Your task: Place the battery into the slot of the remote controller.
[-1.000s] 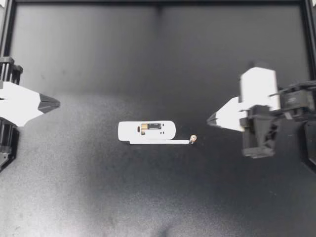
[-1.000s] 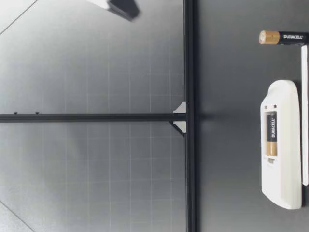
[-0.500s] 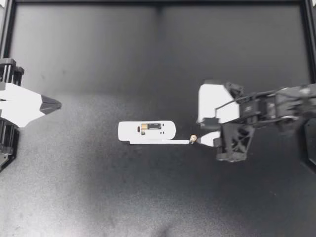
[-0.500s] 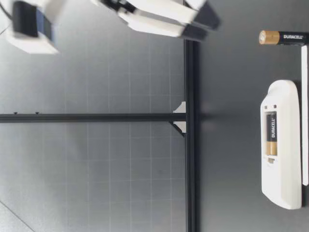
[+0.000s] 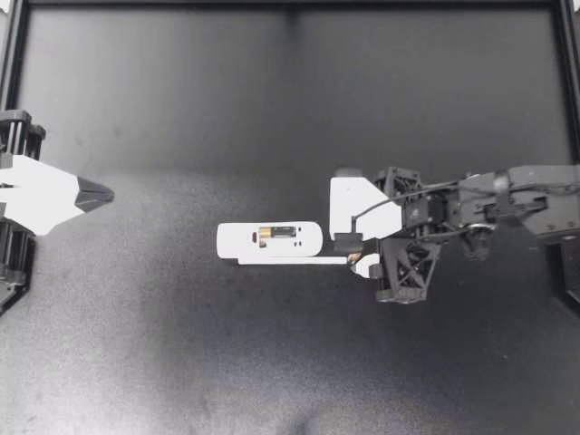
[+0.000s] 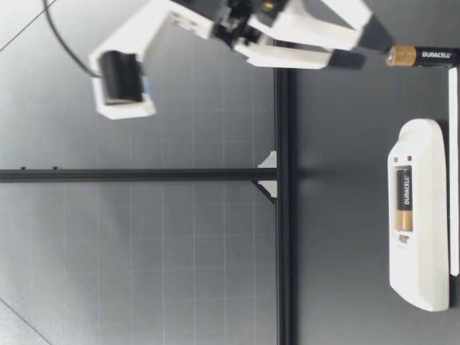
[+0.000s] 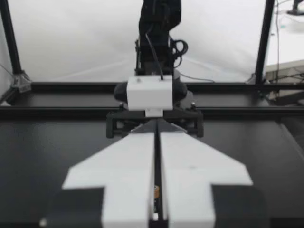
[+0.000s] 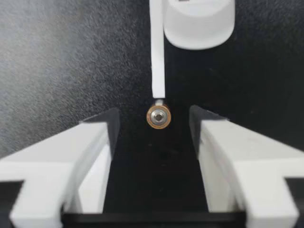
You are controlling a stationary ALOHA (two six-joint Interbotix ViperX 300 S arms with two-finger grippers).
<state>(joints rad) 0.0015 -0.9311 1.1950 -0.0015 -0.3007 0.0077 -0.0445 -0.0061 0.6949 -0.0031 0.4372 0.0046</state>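
Note:
The white remote (image 5: 245, 241) lies face down mid-table, and one battery (image 5: 276, 234) sits in its open slot. A thin white strip (image 5: 290, 261) lies along its near side. At the strip's end a second battery (image 6: 420, 55) stands upright, gold end up. My right gripper (image 5: 355, 255) is open and hangs just over that battery. In the right wrist view the battery's top (image 8: 158, 117) shows between the spread fingers (image 8: 90, 156), touching neither. My left gripper (image 5: 101, 193) is shut and holds nothing at the table's left edge.
A black frame rail (image 5: 290, 4) borders the dark mat at the back and sides. In the left wrist view my right arm's white camera block (image 7: 150, 92) faces me across the table. The remote (image 6: 420, 223) lies flat beside the upright battery.
My right arm has swung left and down from the right side to the upright battery, and its gripper has gone from shut to open. The left arm, remote and batteries have stayed put.

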